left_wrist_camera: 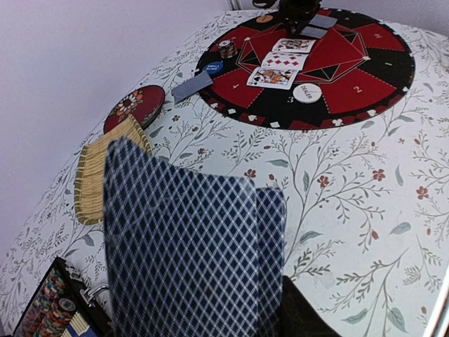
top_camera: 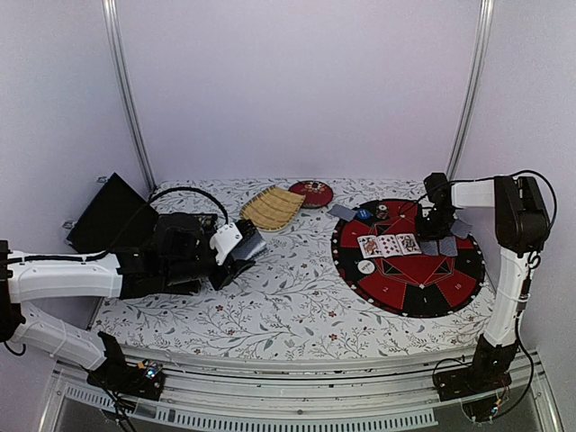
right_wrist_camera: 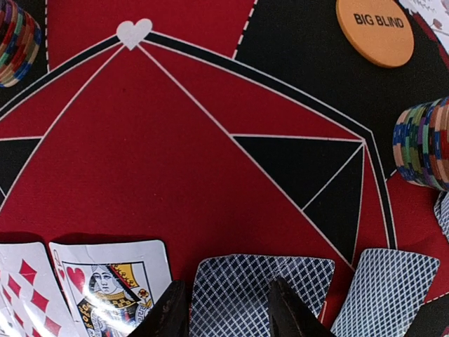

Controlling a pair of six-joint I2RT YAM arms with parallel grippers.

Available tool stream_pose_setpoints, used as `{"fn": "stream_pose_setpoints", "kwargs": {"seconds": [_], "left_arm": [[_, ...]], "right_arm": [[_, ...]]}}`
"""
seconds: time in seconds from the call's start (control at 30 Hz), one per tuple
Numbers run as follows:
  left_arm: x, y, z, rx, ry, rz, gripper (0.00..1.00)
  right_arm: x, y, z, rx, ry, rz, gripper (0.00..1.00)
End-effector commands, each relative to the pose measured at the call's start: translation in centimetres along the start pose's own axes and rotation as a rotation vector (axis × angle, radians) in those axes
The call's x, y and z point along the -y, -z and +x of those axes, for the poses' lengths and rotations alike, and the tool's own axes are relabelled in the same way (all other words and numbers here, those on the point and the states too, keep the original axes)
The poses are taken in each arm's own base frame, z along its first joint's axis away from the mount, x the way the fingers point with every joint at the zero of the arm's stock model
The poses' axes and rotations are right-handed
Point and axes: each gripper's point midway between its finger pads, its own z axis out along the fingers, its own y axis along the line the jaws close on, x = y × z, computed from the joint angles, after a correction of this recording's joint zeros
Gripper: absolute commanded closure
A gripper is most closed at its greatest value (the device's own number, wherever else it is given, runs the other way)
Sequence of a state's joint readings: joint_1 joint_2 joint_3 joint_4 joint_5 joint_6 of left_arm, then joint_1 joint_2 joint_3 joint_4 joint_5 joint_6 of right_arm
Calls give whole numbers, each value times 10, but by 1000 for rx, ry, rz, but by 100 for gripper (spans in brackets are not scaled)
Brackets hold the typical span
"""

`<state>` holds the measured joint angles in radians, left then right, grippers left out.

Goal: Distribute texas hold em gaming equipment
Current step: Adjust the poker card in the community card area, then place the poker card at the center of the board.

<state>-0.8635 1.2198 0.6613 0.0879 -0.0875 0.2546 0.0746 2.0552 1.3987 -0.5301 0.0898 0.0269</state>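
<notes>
Deck up on the left side. Clamped in the left gripper (top_camera: 245,252), out over the floral cloth (top_camera: 297,297) and well apart from the mat: card deck (left_wrist_camera: 189,253), blue diamond-lattice backs filling the left wrist view, one card offset to the right behind the front one. Fingers hidden behind those backs. Down in that view's corner, open case (left_wrist_camera: 42,312) with rows of chips. Back by the wall, woven bamboo tray (top_camera: 272,207) just beside round red lacquer dish (top_camera: 311,193).

Over on the round red-and-black mat (top_camera: 450,292): three face-up cards (top_camera: 389,244) in a row, among them queen of hearts (right_wrist_camera: 112,284) with a diamonds card (right_wrist_camera: 21,288) next to it. Near that row, white button (left_wrist_camera: 307,92) marked DEALER. At the mat's left edge, blue chip (left_wrist_camera: 213,68), lettering too small to read for sure, short chip stack (left_wrist_camera: 226,48) near it, and lone blue-backed card (left_wrist_camera: 191,87) lying across the rim. White numerals 2, 3 and 4 printed on the mat's outer segments.

Low over the mat's far side, right gripper (right_wrist_camera: 228,312), fingers (right_wrist_camera: 168,312) parted, nothing held, straddling face-down card (right_wrist_camera: 263,281); touching it or not, cannot tell. Second face-down card (right_wrist_camera: 386,288) just to its right. Orange chip (right_wrist_camera: 374,28) stamped BIG BLIND, with mixed-colour stack (right_wrist_camera: 424,144) near it.
</notes>
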Motion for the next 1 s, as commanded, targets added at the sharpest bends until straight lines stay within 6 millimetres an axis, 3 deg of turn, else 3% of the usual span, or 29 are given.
{"fn": "stream_pose_setpoints", "kwargs": {"seconds": [0.0, 0.33, 0.5, 0.67, 0.83, 0.97], "left_arm": [[-8, -1, -9, 13, 4, -17, 55], [4, -7, -3, 3, 15, 39, 55], [28, -18, 14, -49, 95, 154, 55], [57, -31, 40, -82, 140, 262, 52], [81, -54, 60, -135, 128, 355, 49], [102, -72, 81, -207, 112, 436, 47]], "right_arm": [[5, -3, 16, -48, 86, 79, 59], [0, 17, 1, 1, 208, 161, 55], [-6, 72, -31, 145, 171, 144, 49], [-30, 132, -54, 304, 163, -3, 47], [-70, 165, -54, 368, 248, -129, 45], [-86, 180, -52, 392, 286, -155, 45]]}}
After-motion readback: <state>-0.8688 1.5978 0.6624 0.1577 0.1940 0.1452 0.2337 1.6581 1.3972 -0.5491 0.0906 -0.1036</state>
